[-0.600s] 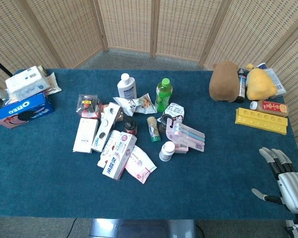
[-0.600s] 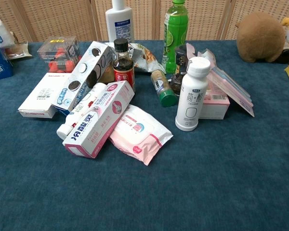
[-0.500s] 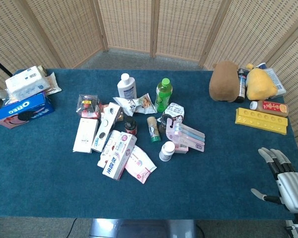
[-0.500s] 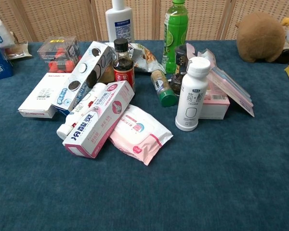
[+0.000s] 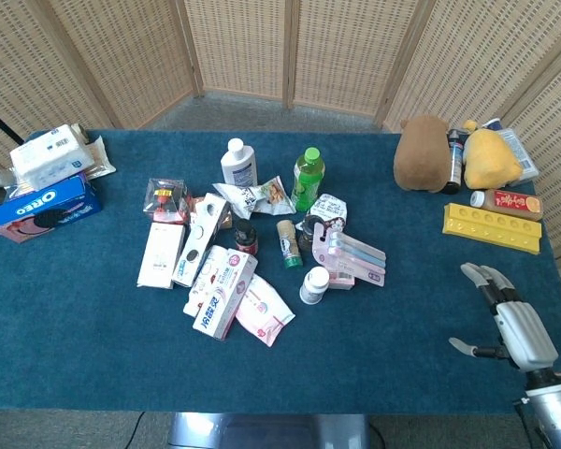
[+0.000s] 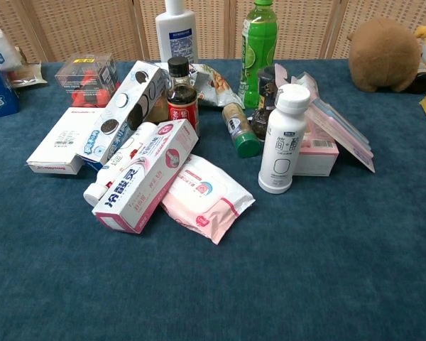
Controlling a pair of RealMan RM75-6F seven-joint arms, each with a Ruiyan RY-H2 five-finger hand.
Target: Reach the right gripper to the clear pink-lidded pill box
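Fingers apart and holding nothing, the right hand [image 5: 503, 316] hovers over the near right part of the blue-carpeted worktop [image 5: 93, 346], thumb out to its left; only the head view shows it, and the left hand shows in neither view.

Nearest in the central clutter lie a pink wet-wipes pack [image 6: 207, 197] and a pink-and-white carton [image 6: 146, 176] just beside it, the carton resting partly on a white tube. A white yogurt drink bottle [image 6: 282, 140] stands upright to their right.

Touching or just behind that bottle is the clear pink-lidded pill box [image 5: 350, 257], a flat case with pastel compartments lying tilted atop a pink packet, well apart from the right hand and to its left. In the chest view the pill box [image 6: 339, 132] slants down toward the right.

Further back stand a dark sauce bottle [image 6: 182, 97], a small green-capped jar [image 6: 240, 130] lying on its side, a green drink bottle [image 5: 309, 178] and a white lotion bottle [image 5: 237, 162]. A white box [image 5: 161, 254] and a cookie carton [image 5: 200, 237] lie at the left of the clutter.

Far left sits an Oreo box [image 5: 43, 208]; far right, a yellow tray [image 5: 492, 228], then a brown plush toy [image 5: 424, 152] and a yellow plush toy [image 5: 491, 156].
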